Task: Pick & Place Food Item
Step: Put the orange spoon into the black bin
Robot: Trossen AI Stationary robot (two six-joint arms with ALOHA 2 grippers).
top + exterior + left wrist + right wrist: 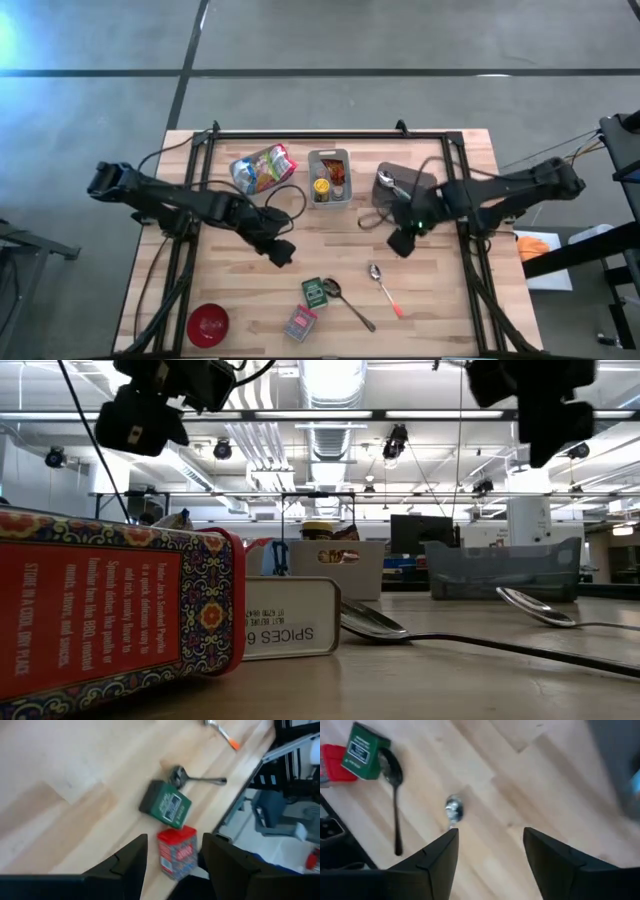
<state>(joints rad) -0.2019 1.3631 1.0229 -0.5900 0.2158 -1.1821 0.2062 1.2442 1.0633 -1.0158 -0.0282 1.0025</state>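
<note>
Two rectangular tins among other things, smooth wood table.

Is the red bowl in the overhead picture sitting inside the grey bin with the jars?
No, the red bowl sits on the bare table at its near left corner, far from the grey bin.

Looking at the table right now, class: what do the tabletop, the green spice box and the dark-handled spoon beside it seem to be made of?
The tabletop looks like pale wood with a matt finish: jointed planks with visible grain. The green spice box is probably a printed metal tin, with crisp edges and a slight sheen, though coated card is possible. The dark-handled spoon appears to be polished metal, since its bowl reflects light.
</note>
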